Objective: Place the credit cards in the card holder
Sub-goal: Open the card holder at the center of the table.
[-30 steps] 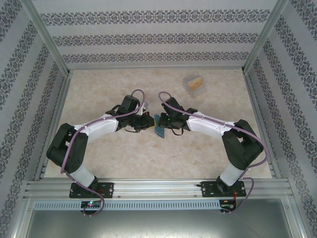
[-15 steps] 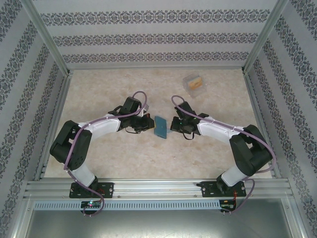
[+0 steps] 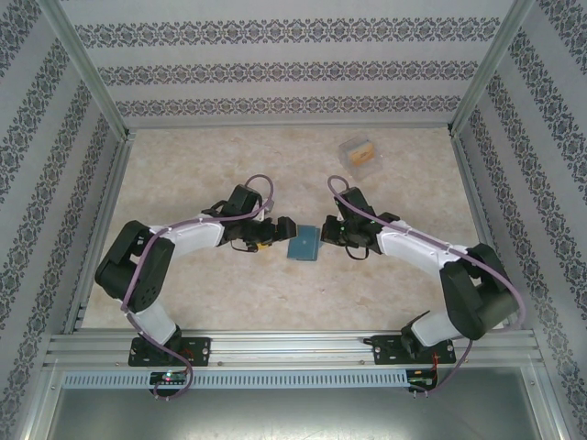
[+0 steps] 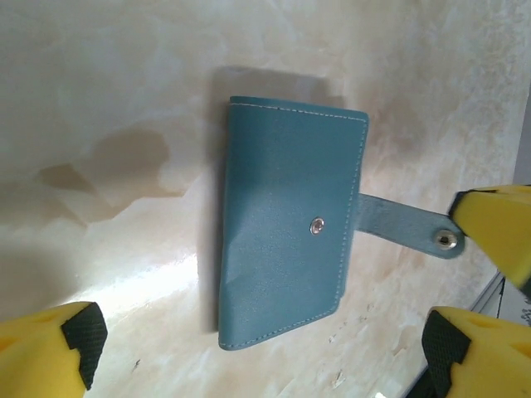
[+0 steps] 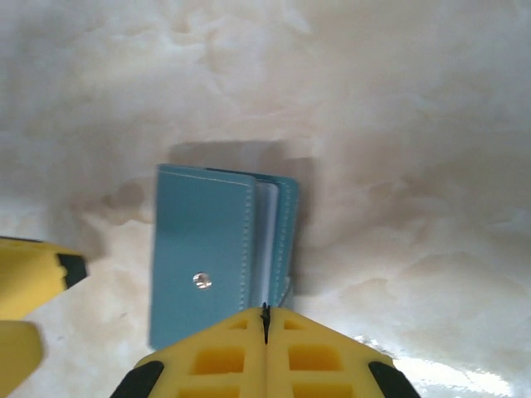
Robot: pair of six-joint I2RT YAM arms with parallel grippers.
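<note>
Left pincer (image 4: 261, 342): released, yellow fingers (image 4: 51, 352) spread wide, nothing gripped. Just ahead of it, flat on the table (image 4: 99, 91), lies the card holder (image 4: 290, 224), cover folded over, strap (image 4: 398, 225) unsnapped and reaching toward the right pincer (image 5: 265, 327). Right pincer: clenched, pads pressed together, tip right at the holder's edge. Well beyond it, inside a clear box (image 3: 348, 147), sits a yellow-orange credit card (image 3: 365, 152).
</note>
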